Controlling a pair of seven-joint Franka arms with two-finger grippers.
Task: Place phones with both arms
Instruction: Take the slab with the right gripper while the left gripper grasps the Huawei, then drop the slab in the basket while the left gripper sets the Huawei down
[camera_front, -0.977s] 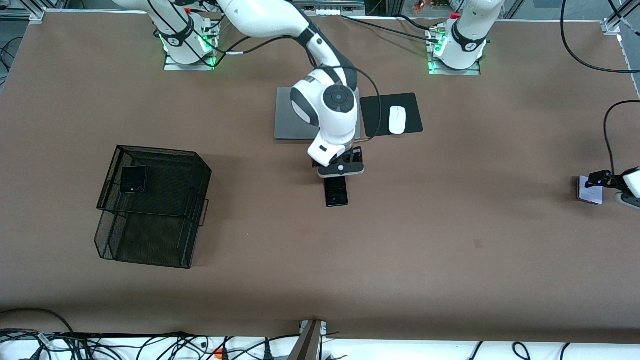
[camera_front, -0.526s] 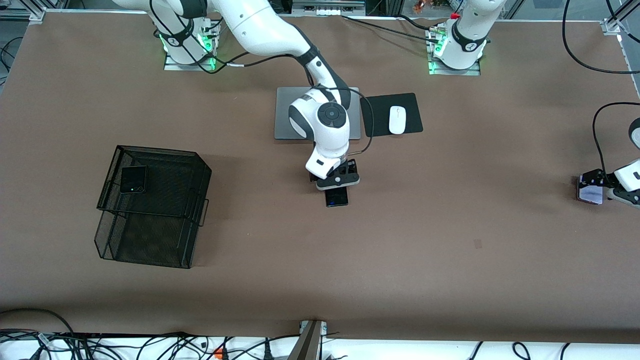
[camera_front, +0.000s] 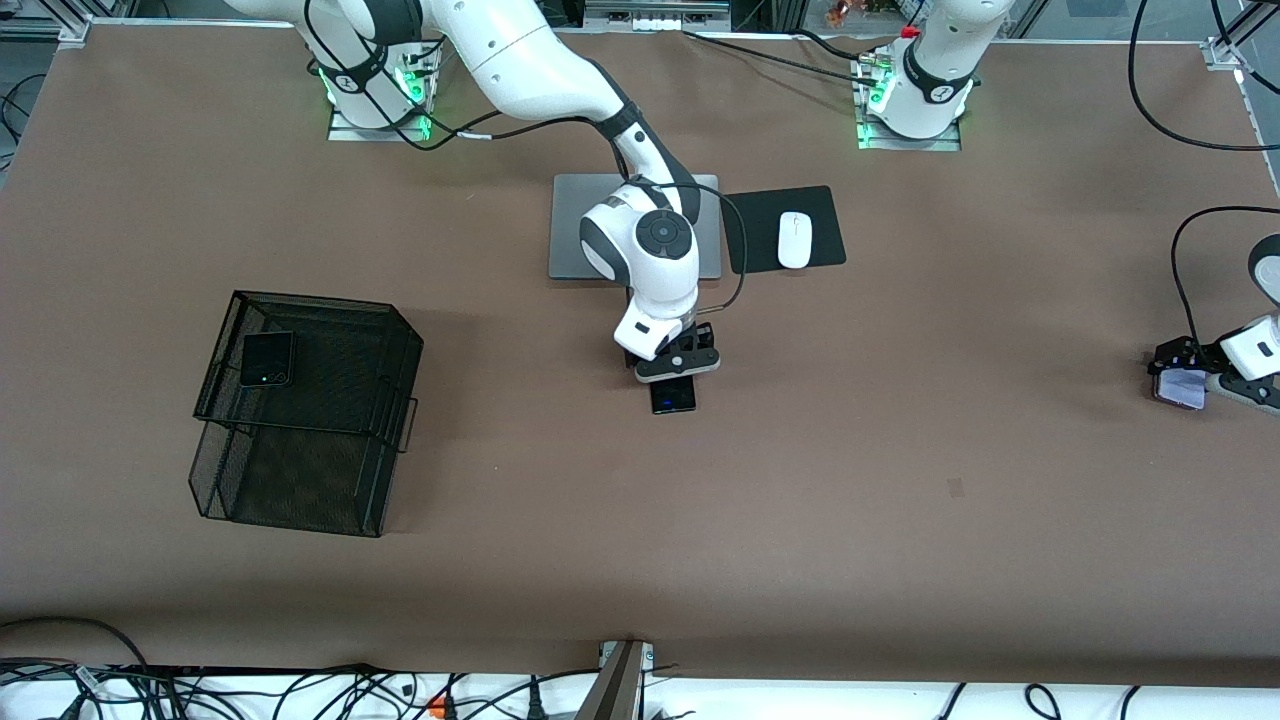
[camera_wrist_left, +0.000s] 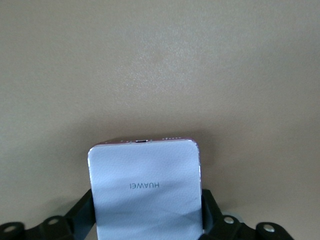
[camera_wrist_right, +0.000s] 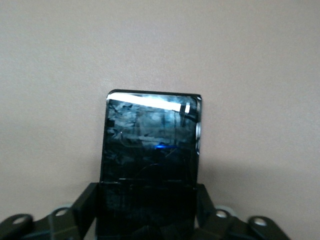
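Observation:
The long slim black phone (camera_front: 673, 394) lies flat on the table, nearer the front camera than the laptop. My right gripper (camera_front: 678, 372) is low over its end, open, with a finger (camera_wrist_right: 86, 206) close along each long side of the phone (camera_wrist_right: 152, 145). The pale lavender phone (camera_front: 1182, 386) lies flat at the left arm's end of the table. My left gripper (camera_front: 1180, 366) is down on it, open, with a finger (camera_wrist_left: 82, 216) close beside each edge of the phone (camera_wrist_left: 145, 195). The small squarish black phone (camera_front: 267, 358) lies on the top tier of the mesh tray (camera_front: 310, 420).
A closed silver laptop (camera_front: 575, 230) lies under the right arm's wrist. Beside it, a white mouse (camera_front: 794, 240) sits on a black pad (camera_front: 830, 225). The black two-tier mesh tray stands toward the right arm's end. Cables run along the table's near edge.
The right gripper has come down over the long black phone, covering more of it. The left gripper has lowered and shifted onto the lavender phone. Neither phone has moved.

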